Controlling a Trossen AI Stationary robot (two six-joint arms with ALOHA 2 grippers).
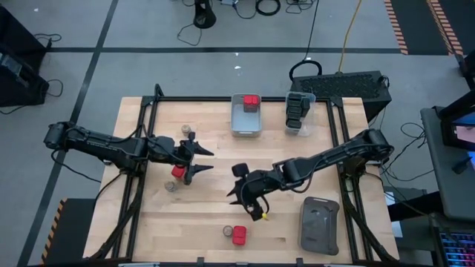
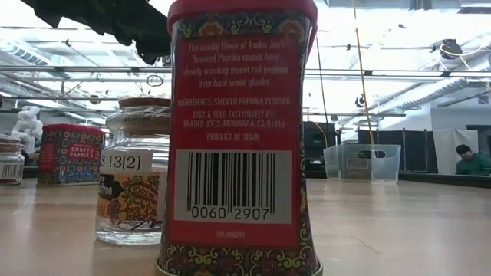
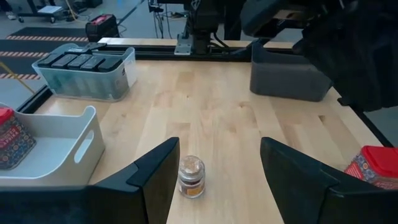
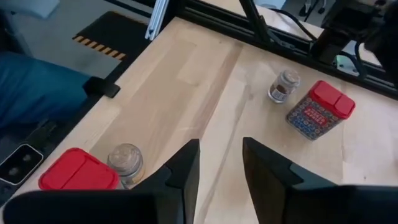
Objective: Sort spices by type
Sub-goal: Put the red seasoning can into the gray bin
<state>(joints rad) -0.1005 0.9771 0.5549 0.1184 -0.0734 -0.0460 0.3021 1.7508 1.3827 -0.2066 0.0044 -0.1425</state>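
Three red-capped tins, four round jars, two bins, one tray.

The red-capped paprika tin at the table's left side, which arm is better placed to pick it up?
Left. Its open pincer hangs right beside the red-capped paprika tin, while the right pincer is at mid-table, farther off.

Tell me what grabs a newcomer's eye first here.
In the low view a red paprika tin fills the middle of the frame, with a cork-topped jar just behind it. From above, the two dark arms meet over the table's middle, the left gripper open near another red tin. At the far edge, a grey bin and a clear bin already hold spices.
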